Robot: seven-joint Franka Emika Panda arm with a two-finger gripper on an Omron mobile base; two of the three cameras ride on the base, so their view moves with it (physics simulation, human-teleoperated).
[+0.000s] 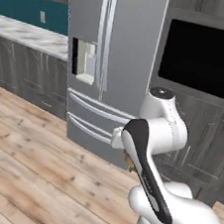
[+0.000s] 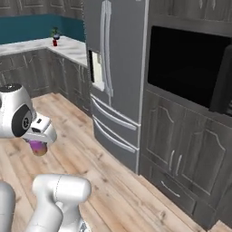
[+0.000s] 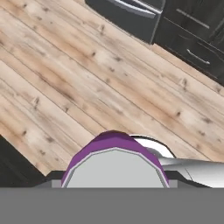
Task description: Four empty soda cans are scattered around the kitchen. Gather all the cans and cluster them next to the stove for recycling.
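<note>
A purple-magenta soda can [image 3: 114, 162] with a silver top sits between the jaws in the hand view, with the wooden floor far below it. In the right base view my gripper [image 2: 40, 141] hangs at the left over the floor, shut on this can [image 2: 38, 147], whose purple body shows beneath the white hand. A small red pot with a plant [image 2: 55, 42] stands upright on the far marble counter [image 2: 68, 47], well away from the arm. The stove is out of view.
A steel fridge [image 1: 113, 59] stands ahead, with a built-in black oven [image 2: 188, 63] and dark cabinets [image 2: 181, 154] to its right. Grey base cabinets [image 1: 29, 73] run under the counter at left. Wooden floor [image 1: 37, 164] spreads in front.
</note>
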